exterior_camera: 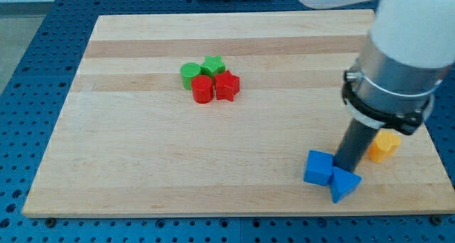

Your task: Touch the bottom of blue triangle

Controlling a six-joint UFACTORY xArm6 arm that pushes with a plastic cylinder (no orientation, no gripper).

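Near the view's bottom, my tip [343, 168] touches two blue blocks: blue triangle [344, 184], blue cube [318, 168].

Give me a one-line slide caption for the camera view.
My tip touches the blue triangle's top edge, beside the blue cube.

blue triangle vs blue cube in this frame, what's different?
Shape: the blue triangle is a wedge with a pointed corner toward the view's right; the blue cube is squarish.
Position: the triangle sits lower and further right, nearest the board's bottom edge; the cube is up-left of it.
Relation to my tip: the triangle lies just below it, the cube at its left.
Shared: same blue, and they appear to touch.
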